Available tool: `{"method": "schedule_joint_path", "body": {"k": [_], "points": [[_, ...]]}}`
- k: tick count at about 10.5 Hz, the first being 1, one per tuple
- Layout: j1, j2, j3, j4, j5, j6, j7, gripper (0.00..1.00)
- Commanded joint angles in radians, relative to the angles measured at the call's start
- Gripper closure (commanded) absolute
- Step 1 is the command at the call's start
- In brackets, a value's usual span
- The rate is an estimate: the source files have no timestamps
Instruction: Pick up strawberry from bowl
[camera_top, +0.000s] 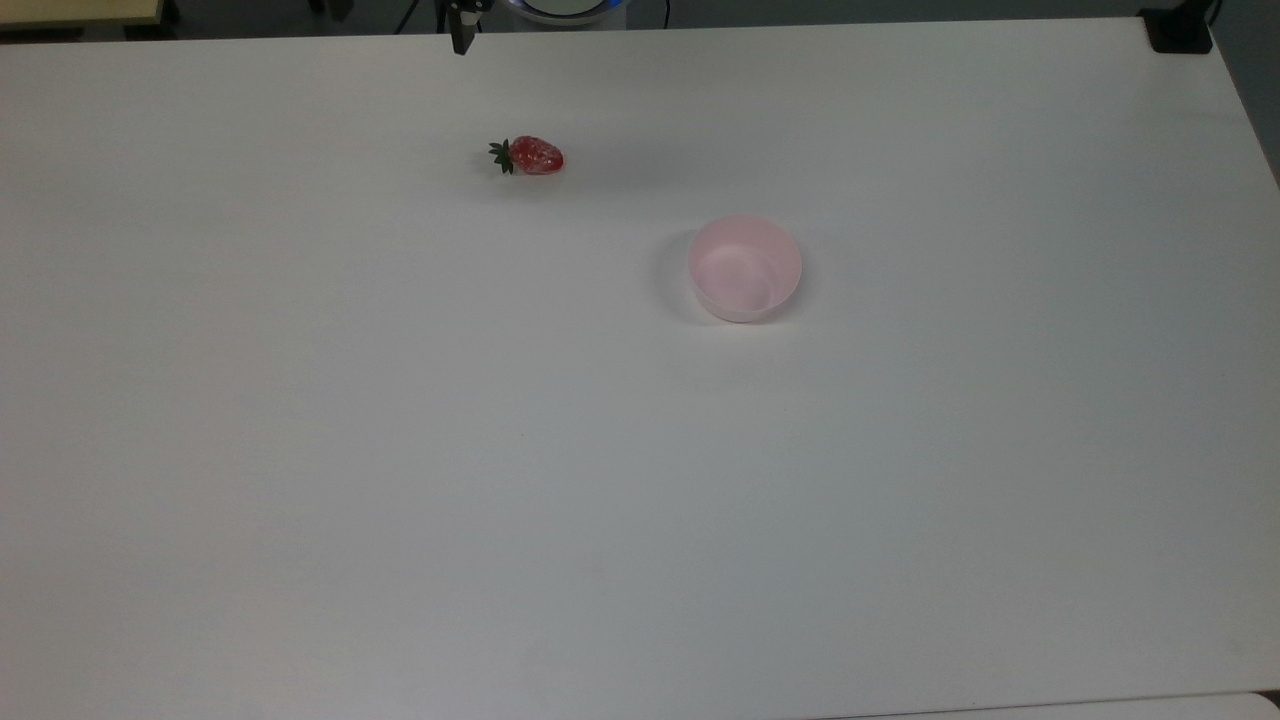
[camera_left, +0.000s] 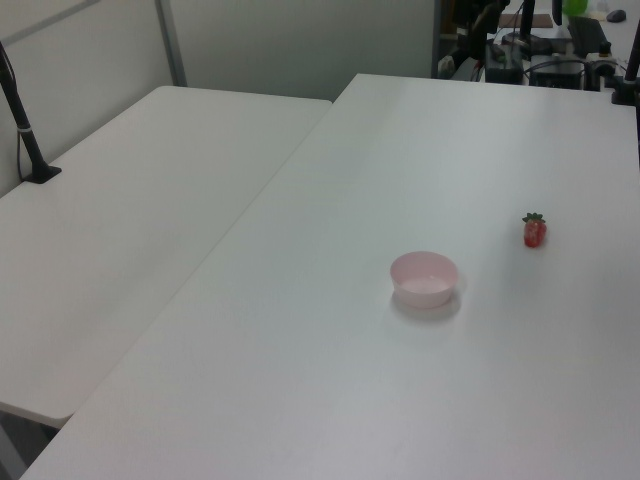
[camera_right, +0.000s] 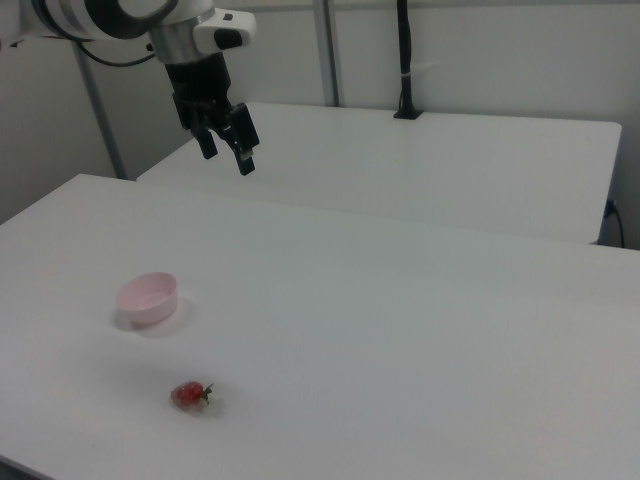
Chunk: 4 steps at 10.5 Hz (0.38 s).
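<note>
The red strawberry (camera_top: 531, 156) lies on its side on the white table, outside the bowl and to its upper left in the top view; I also see the strawberry (camera_left: 535, 230) in the left view and the strawberry (camera_right: 189, 395) in the right view. The pale pink bowl (camera_top: 745, 268) stands upright and holds nothing; the bowl (camera_left: 424, 278) and bowl (camera_right: 148, 297) show the same. My gripper (camera_right: 227, 150) hangs open and empty high above the table, far from both. One fingertip (camera_top: 461, 42) pokes in at the top view's upper edge.
A second white table (camera_left: 130, 230) adjoins on the left view's left, with a black post (camera_left: 22, 115) clamped at its edge. A black clamp (camera_top: 1178, 28) sits at the top view's upper right corner. Cables and equipment (camera_left: 560, 50) stand behind the far edge.
</note>
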<state>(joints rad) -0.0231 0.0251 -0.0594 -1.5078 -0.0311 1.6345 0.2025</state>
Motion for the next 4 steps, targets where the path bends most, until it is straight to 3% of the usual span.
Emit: {"method": "schedule_joint_path", "body": {"k": [1, 4], "points": [[0.025, -0.014, -0.026, -0.015, 0.014, 0.025, -0.054, 0.00], [0.025, -0.013, -0.025, -0.015, 0.017, 0.025, -0.054, 0.00]]}}
